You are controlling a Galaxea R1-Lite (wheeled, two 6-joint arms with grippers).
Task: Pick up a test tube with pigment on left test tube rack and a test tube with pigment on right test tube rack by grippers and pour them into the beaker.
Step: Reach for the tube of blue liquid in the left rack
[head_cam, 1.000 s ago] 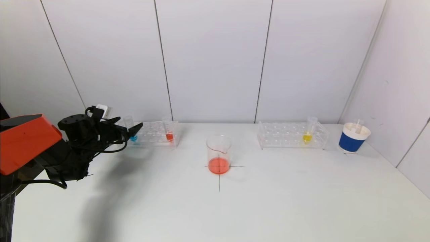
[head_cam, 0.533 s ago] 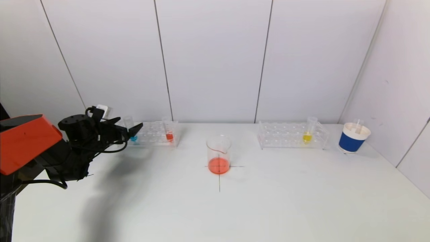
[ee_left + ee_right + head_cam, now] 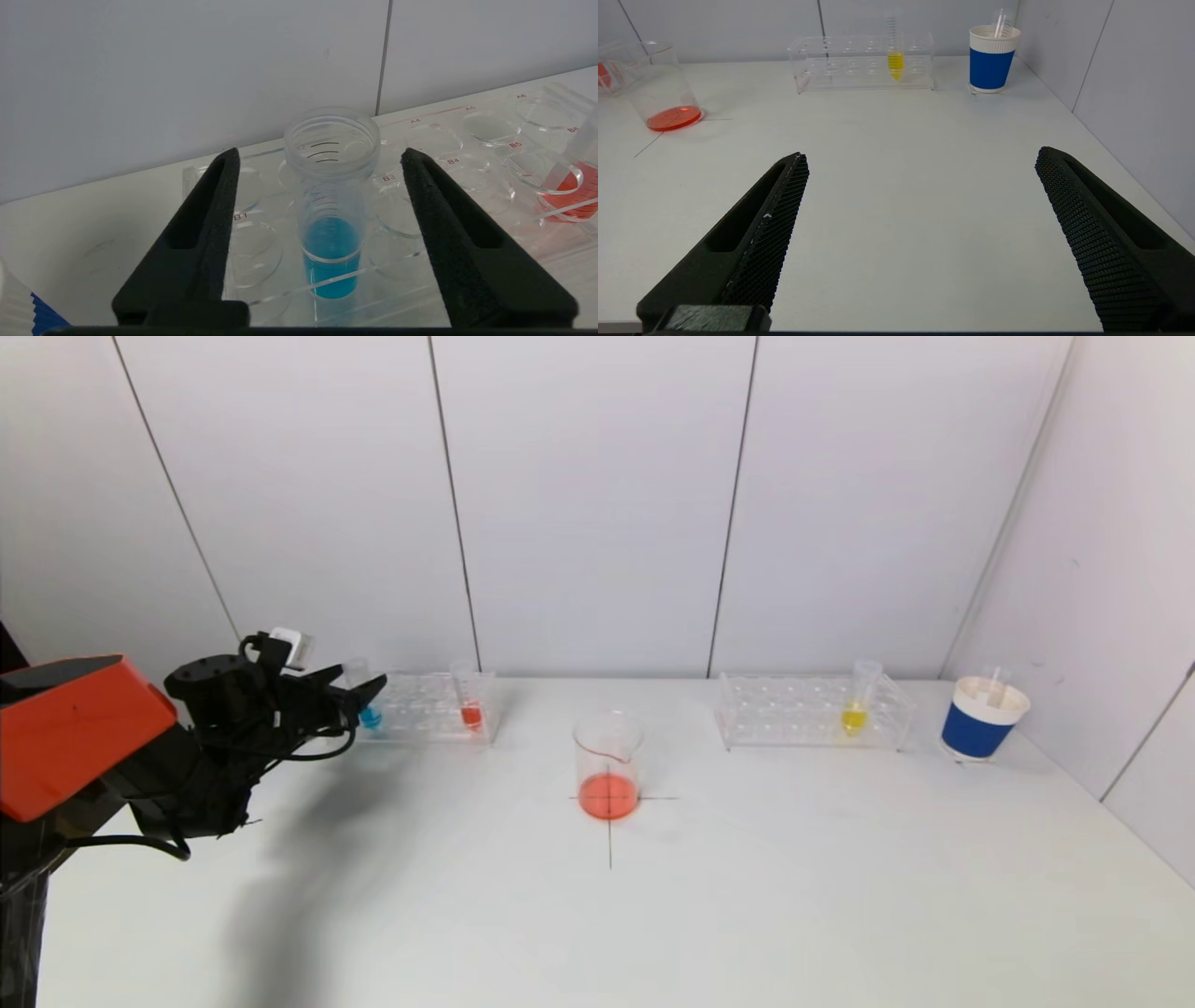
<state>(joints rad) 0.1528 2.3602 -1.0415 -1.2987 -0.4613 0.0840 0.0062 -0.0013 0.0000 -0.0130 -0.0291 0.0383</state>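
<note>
The left claw [image 3: 322, 158] is up at the left test tube rack [image 3: 425, 707], at the back left of the white desk [image 3: 653, 896]. Its two black fingers [image 3: 205, 224] are spread apart, one on each side of the blue test tube [image 3: 331, 205], and they do not touch it. The blue test tube stands up straight in a hole near the rack's left end, with blue pigment at the bottom. An orange test tube [image 3: 470, 695] stands in the same rack, near its right end.

The beaker [image 3: 608, 765] sits in the middle of the desk on a thin cross mark (it has a little orange liquid in it). The right test tube rack [image 3: 808, 711] is at the back right and holds a yellow test tube [image 3: 857, 700]. A blue and white cup [image 3: 982, 719] stands just past that rack, near the wall.

The right claw [image 3: 920, 172] is high over the near side of the desk, well apart from the racks. Its fingers are wide apart and hold nothing.
</note>
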